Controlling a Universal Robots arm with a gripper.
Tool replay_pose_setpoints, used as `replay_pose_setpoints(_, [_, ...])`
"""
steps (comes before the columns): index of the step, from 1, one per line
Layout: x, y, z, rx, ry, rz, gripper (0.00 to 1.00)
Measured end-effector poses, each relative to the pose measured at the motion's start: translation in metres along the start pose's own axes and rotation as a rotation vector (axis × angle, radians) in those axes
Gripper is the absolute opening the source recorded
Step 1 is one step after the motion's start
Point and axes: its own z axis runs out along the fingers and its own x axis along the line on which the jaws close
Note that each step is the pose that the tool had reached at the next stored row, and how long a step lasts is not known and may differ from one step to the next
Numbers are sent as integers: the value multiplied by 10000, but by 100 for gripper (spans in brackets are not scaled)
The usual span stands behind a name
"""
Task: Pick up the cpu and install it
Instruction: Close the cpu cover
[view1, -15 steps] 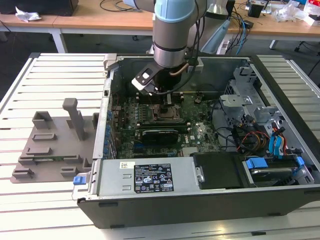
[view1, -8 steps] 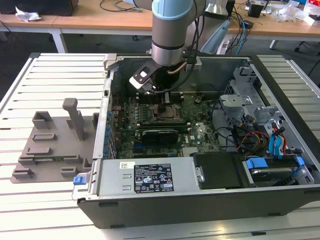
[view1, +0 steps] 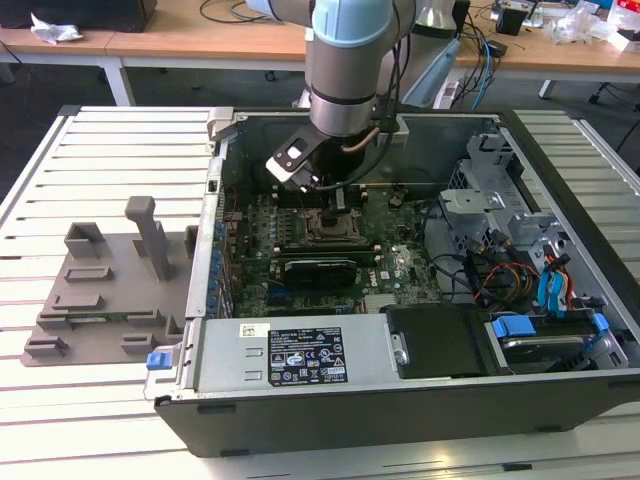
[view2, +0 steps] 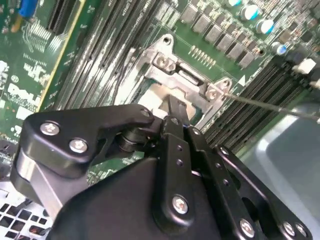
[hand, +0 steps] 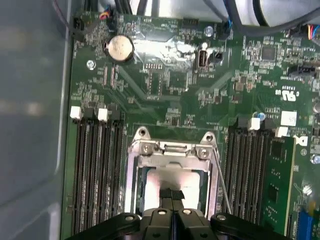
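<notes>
One arm (view1: 345, 60) reaches down into the open computer case (view1: 420, 415), which lies on a slatted white worktop (view1: 110, 150). Its fingers (view1: 337, 203) hang over the middle of the green motherboard (view1: 390, 265).

Both wrist views show the two black fingers (hand: 167, 196) (view2: 176, 112) closed flat against each other. No gap shows between the tips, and nothing can be seen clamped in them. Directly beneath the tips lies the cpu (hand: 189, 181) (view2: 153, 95), flat with its silver-grey top up, seated inside the socket frame (hand: 172, 148) (view2: 186, 75). The bright metal bars of the frame run around it on the sides that can be seen. Whether the tips press on the cpu or sit just clear of it cannot be told.

A thin lever wire (hand: 223, 181) (view2: 272, 106) runs along one side of the frame, just beside the fingers. Rows of dark memory slots (hand: 97, 170) flank the socket on both sides of the fingers. Beyond the frame, farther from the fingers, a round coin battery (hand: 119, 47) sits on the board.

Outside the case, well apart from the fingers toward the exterior view's left, a grey plastic tray (view1: 95, 305) with upright posts rests on the worktop.
</notes>
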Motion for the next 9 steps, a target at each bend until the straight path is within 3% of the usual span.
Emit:
replay_pose_setpoints(6, [-4, 29, -184, 3, 0, 3, 11])
replay_pose_setpoints(9, [-6, 28, -347, 4, -2, 2, 11])
